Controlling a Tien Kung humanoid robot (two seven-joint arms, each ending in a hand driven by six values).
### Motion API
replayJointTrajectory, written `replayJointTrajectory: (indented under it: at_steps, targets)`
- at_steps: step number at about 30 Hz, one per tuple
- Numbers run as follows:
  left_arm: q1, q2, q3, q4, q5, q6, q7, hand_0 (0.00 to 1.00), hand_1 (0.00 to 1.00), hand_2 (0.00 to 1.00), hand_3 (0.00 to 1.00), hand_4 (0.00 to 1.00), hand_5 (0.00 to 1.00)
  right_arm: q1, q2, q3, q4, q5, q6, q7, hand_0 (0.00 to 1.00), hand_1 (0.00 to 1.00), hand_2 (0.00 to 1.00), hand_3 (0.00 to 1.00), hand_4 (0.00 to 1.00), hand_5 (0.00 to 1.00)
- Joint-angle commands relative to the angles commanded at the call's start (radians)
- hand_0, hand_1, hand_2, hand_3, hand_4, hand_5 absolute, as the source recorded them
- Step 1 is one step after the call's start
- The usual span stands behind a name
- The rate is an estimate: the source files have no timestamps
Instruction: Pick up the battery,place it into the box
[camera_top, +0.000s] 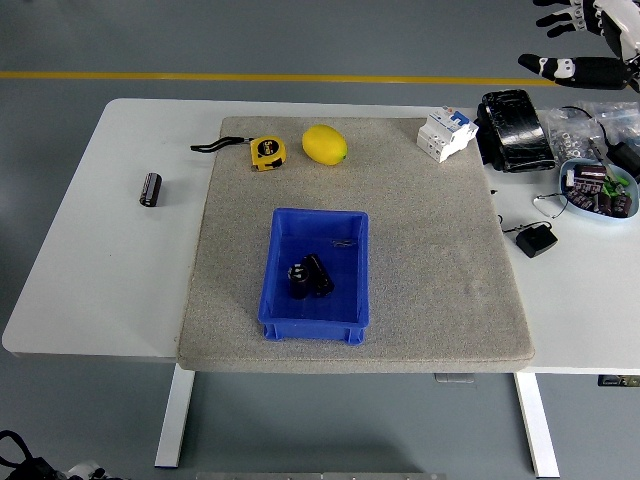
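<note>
A blue box (316, 315) sits on the grey mat near the table's front. Two black batteries (309, 276) lie inside it, side by side and touching. A third black battery (150, 188) lies on the bare white table at the far left. My right hand (572, 40) is high in the top right corner, well away from the box, fingers spread and holding nothing. The left hand does not show.
A yellow tape measure (266, 151) and a lemon (324, 144) lie at the mat's back edge. A white breaker (445, 133), a black wrapped block (514, 131), a bowl of parts (597, 190) and a small black adapter (536, 241) crowd the right side.
</note>
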Motion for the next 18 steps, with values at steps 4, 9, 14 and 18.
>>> replayJointTrajectory:
  at_steps: [4,9,14,18]
  targets:
    - [0.006,-0.003,0.023,0.003,-0.043,0.013,-0.008,0.754,0.734,0.768,0.57,0.607,0.537,-0.11,0.004,0.122,0.097,0.163,-0.014,-0.053,0.822,0.805,0.855,0.913,0.998,0.799]
    - [0.018,-0.008,0.084,0.012,-0.146,0.042,-0.034,0.754,0.734,0.768,0.57,0.607,0.537,-0.195,0.017,0.249,0.135,0.377,-0.037,-0.108,0.822,0.805,0.855,0.913,0.998,0.799]
    - [0.015,-0.013,0.059,0.019,-0.115,0.041,-0.037,0.755,0.736,0.768,0.57,0.607,0.535,-0.253,0.018,0.257,0.177,0.585,-0.032,-0.116,0.827,0.812,0.857,0.91,0.998,0.84]
    - [0.014,-0.014,0.055,0.022,-0.111,0.041,-0.039,0.754,0.732,0.767,0.57,0.606,0.534,-0.302,0.043,0.251,0.191,0.684,-0.012,-0.114,0.844,0.82,0.864,0.916,0.998,0.842]
